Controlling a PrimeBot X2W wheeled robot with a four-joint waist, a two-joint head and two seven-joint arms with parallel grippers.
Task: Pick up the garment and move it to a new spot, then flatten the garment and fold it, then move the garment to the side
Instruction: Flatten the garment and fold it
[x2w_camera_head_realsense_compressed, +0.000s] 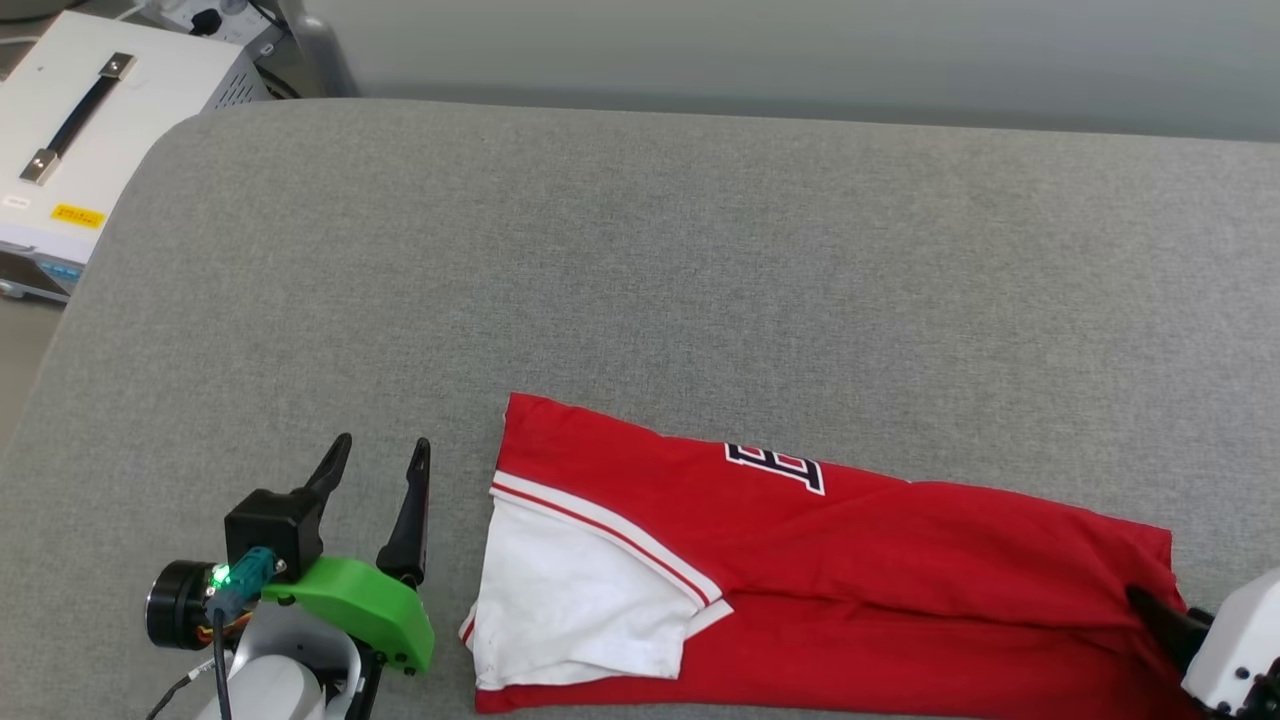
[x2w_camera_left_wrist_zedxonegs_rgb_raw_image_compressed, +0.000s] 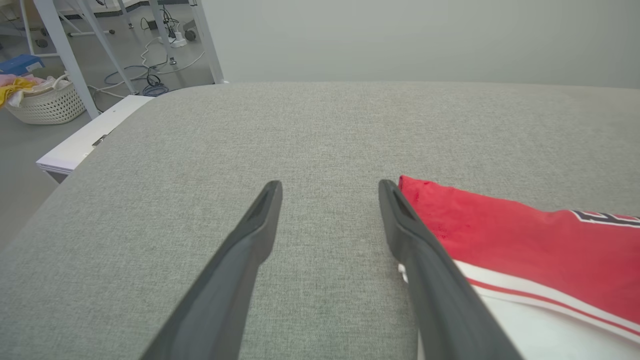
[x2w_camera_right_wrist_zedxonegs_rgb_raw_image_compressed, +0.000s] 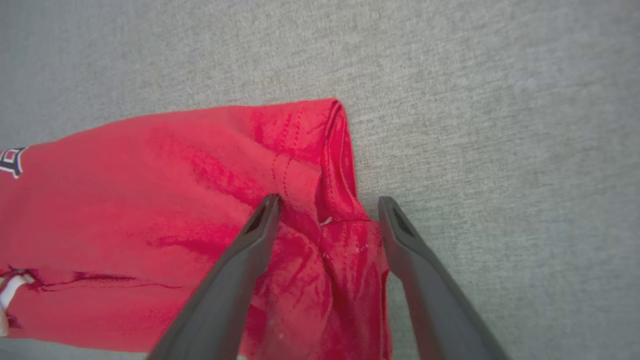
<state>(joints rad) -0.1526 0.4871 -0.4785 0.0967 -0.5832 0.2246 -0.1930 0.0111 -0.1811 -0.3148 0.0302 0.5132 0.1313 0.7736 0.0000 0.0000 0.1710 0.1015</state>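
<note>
Garment lies folded into a long red strip along the near edge of the grey worktop. It runs from about the middle of that edge toward the near right corner, with a white sleeve on top at its left end. My left claw is released and spread wide, just beside that left end, holding nothing. My right claw is released too. Its fingers straddle the rumpled hem at the right end, with nothing pinched yet.

Whether I fold it once more or carry it aside, I think the danger is in the grip. The right end is bunched, so I could catch only the top layer and peel the fold open as I lift. The sleeve lies loose and could flop out if I pull the two ends unevenly. The worktop's woven cover looks grippy, so dragging instead of lifting could smear the strip. It also sits close to the near edge and could slide off.
</note>
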